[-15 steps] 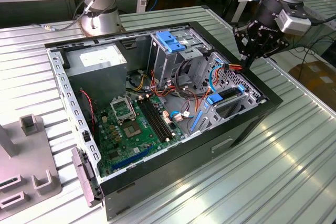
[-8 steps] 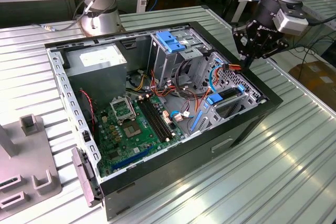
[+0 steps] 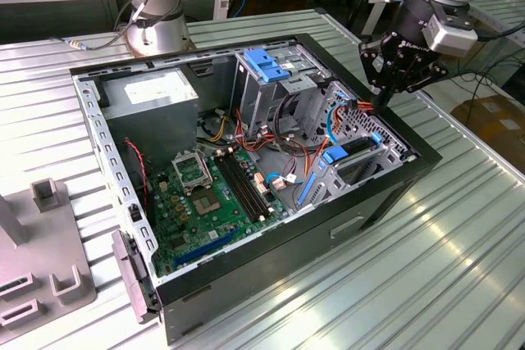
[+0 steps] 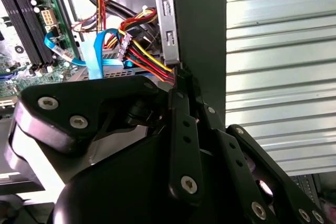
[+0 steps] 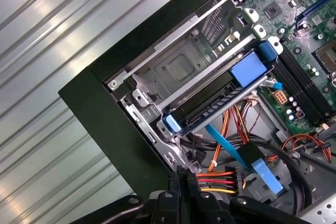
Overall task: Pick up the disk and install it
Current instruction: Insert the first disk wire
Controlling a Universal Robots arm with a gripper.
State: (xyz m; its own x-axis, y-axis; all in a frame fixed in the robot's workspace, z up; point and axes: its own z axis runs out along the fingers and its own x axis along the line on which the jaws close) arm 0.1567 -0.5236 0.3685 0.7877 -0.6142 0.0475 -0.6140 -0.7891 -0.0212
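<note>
I have the gripper (image 3: 382, 97) down at the case (image 3: 394, 190) edge, jaws closed on a bundle of wires (image 5: 218, 178), seemingly to clear them from the disk (image 5: 210, 111), which sits in its bay

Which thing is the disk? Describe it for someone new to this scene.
Start at the open computer case and go to its corner below the hand, at the exterior view's right. The disk stands on edge there in a low metal bay: a dark slab with blue rails, unlike the tall blue-topped cage nearby.
</note>
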